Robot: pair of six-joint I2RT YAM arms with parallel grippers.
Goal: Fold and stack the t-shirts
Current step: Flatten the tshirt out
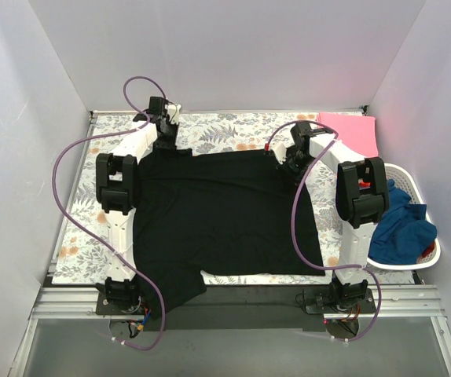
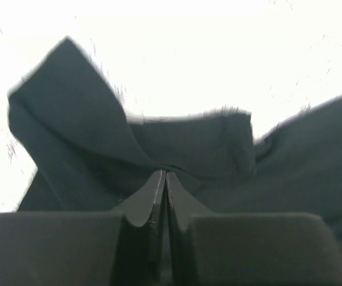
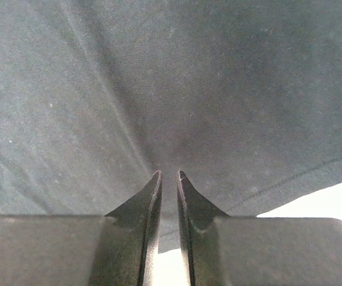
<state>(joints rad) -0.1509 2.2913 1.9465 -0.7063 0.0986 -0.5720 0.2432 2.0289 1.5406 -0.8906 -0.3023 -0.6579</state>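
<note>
A large black t-shirt (image 1: 225, 212) lies spread flat on the floral table covering (image 1: 218, 129), with one sleeve hanging over the near edge. My left gripper (image 1: 165, 145) sits at its far left corner. In the left wrist view it (image 2: 164, 174) is shut, pinching a raised fold of the black cloth (image 2: 189, 149). My right gripper (image 1: 291, 165) is at the far right corner. There it (image 3: 169, 174) is slightly open over the black cloth (image 3: 159, 89), which shows through the narrow gap between its fingers. A folded pink t-shirt (image 1: 350, 132) lies at the back right.
A white slotted basket (image 1: 410, 177) stands off the table's right side, holding a crumpled blue t-shirt (image 1: 402, 228) and a bit of red cloth (image 1: 428, 251). White walls close in the table on three sides. Purple cables loop over both arms.
</note>
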